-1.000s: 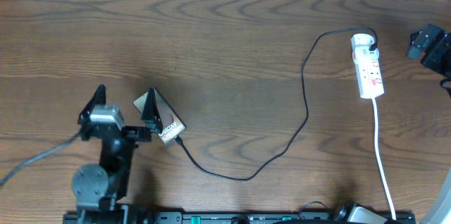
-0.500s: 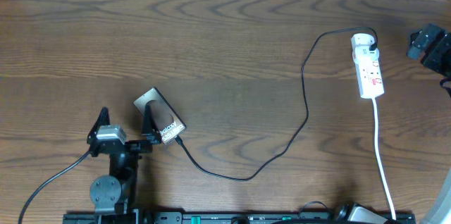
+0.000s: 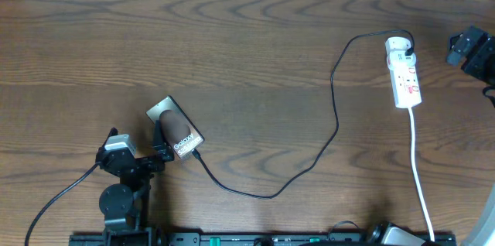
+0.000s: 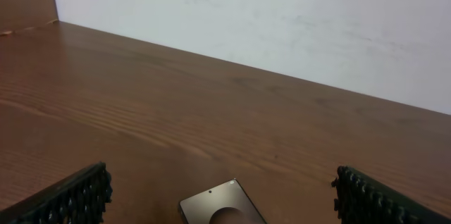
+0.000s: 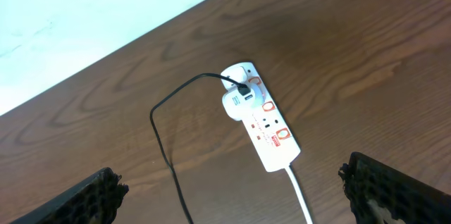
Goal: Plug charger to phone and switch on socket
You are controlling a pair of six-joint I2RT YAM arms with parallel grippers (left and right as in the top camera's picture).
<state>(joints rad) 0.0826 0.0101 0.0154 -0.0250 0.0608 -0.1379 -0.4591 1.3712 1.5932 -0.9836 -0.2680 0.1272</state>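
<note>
The phone (image 3: 176, 131) lies flat on the table at the left, its lettered end toward the lower right. Its far end shows at the bottom of the left wrist view (image 4: 208, 203). My left gripper (image 3: 139, 152) is open and empty, just in front of the phone's left side, fingers wide apart (image 4: 220, 179). The charger cable (image 3: 334, 114) runs from a tip at the phone's lower end (image 3: 199, 153) to its plug (image 3: 399, 45) in the socket (image 3: 406, 74). My right gripper (image 3: 469, 47) is open and empty, right of the socket (image 5: 271, 134).
The socket's white cord (image 3: 421, 188) runs down to the table's front edge. The cable (image 5: 163, 150) loops across the middle of the table. A white wall rises behind the far table edge (image 4: 282, 27).
My left arm has drawn back toward the front edge. Its fingers, which stood beside the phone, are now left of the phone's near end. The phone, cable and right arm have not moved.
</note>
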